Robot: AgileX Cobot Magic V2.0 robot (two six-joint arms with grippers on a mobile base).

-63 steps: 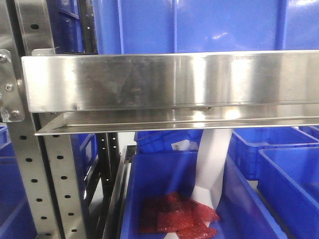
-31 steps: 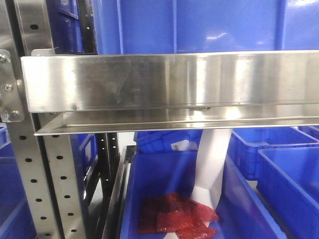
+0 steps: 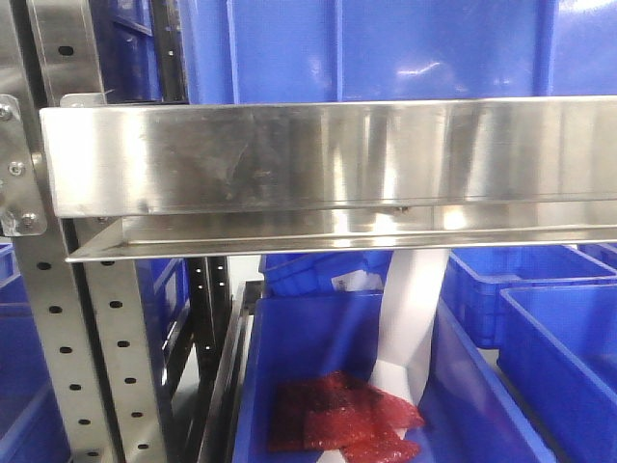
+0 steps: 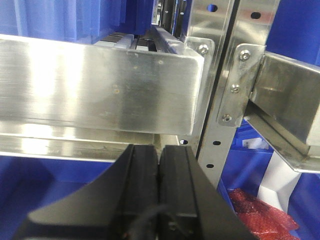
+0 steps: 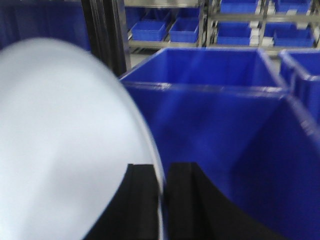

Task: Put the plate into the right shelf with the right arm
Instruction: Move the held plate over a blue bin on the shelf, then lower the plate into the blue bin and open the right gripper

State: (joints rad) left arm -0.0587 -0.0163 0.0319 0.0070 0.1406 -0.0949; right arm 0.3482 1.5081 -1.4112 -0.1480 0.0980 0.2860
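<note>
My right end effector (image 5: 162, 172) pinches the plate (image 5: 60, 140) by its thin rim, the disc standing on edge with a blue bin (image 5: 215, 100) ahead of it. The steel edge of the right shelf (image 3: 328, 154) fills the front view. I judge the plate light, stiff and slick, so a rim hold may let it pivot and a deeper bite is advised; my left end effector (image 4: 159, 150) is pressed together, empty.

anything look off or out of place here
Nothing broken or spilled. Only untidy spot: the blue bin under the steel shelf, with crumpled red wrapping and a white sheet propped upright inside. The plate sits edge-on in the right claw.
</note>
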